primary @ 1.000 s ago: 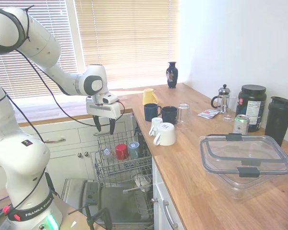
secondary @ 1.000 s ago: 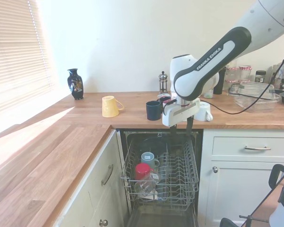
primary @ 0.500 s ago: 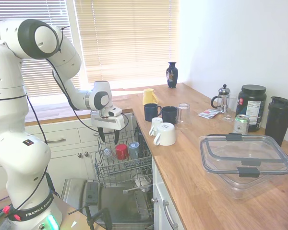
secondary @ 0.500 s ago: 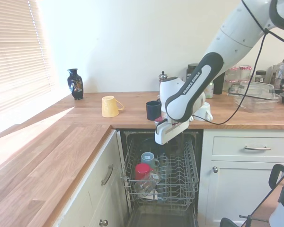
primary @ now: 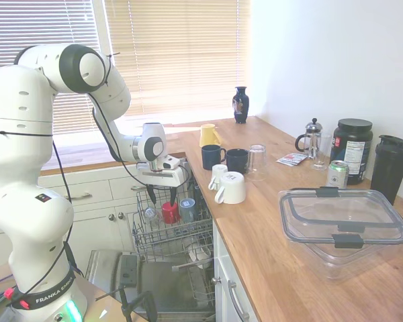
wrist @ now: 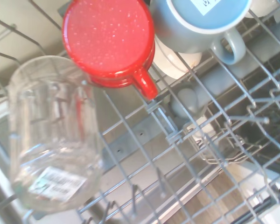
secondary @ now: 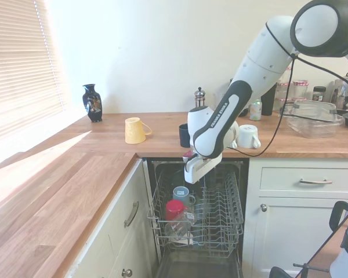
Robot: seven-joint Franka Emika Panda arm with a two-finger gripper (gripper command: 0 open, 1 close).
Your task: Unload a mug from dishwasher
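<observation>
Descent is what has changed over the last second: your arm has dropped from above counter height and swung in over the pulled-out wire rack (primary: 171,231) of the dishwasher (primary: 148,285), so the approach is nearly done and the grasp itself is still to come. Reading the first exterior view from the left, the rack holds a clear glass (primary: 150,215), then the red mug (primary: 170,212), then a pale blue mug (primary: 187,209), all upside down and close together. The gripper (primary: 161,196) hangs just above the red mug, its dark fingers (primary: 150,195) parted and pointing down, holding nothing and touching nothing that I can see. In the second exterior view the gripper (secondary: 198,180) appears a little off to the side of the red mug (secondary: 174,208), so I judge you still need a small sideways correction before going lower. In the wrist view the glass (wrist: 53,135) sits left of the red mug (wrist: 108,39), whose handle points toward the open rack wires, with the blue mug (wrist: 198,21) pressed close on the other side. Those neighbours are tight, so you will probably want one finger inside or along the free side, taking care not to knock the glass.
</observation>
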